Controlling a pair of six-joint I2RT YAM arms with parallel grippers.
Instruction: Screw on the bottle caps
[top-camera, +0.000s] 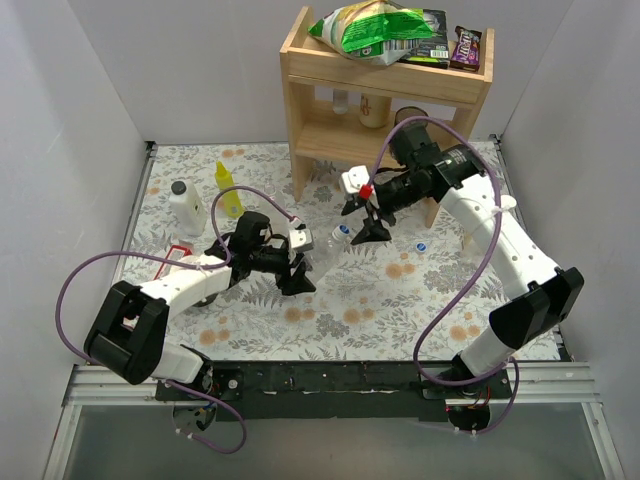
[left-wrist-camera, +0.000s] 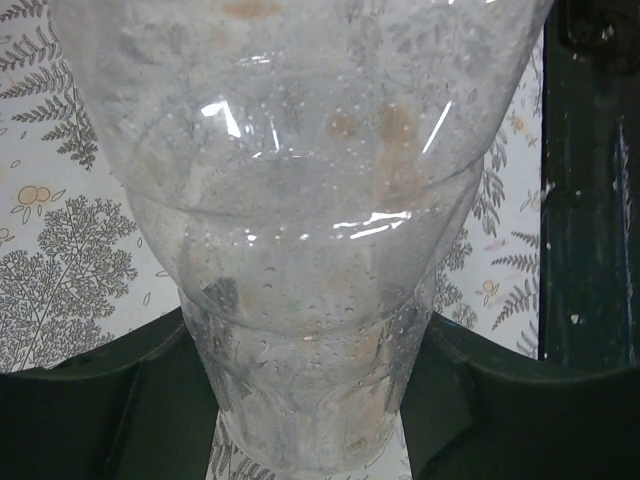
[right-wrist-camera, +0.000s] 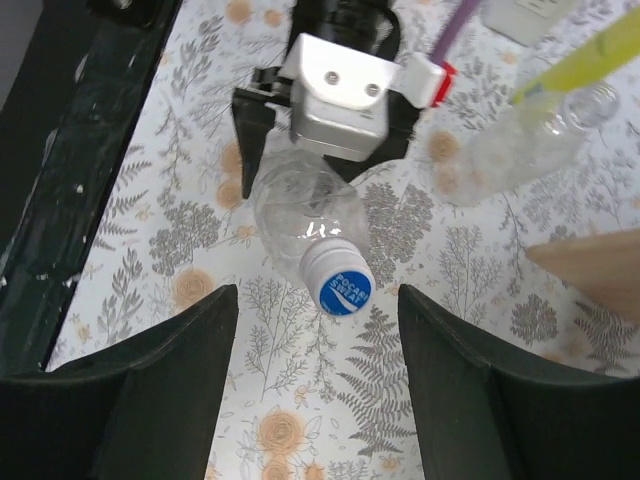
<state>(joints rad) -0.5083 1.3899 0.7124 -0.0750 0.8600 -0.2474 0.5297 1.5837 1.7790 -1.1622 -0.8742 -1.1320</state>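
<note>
My left gripper is shut on a clear bottle and holds it tilted above the table. The bottle fills the left wrist view between the dark fingers. A white cap with a blue top sits on the bottle's neck and points toward my right gripper. That gripper is open, its jaws apart on either side just short of the cap, touching nothing. A small blue cap lies loose on the mat. A second clear bottle stands uncapped further back.
A yellow squeeze bottle and a white black-capped bottle stand at the back left. A wooden shelf with snack bags on top stands at the back; its leg is close to my right gripper.
</note>
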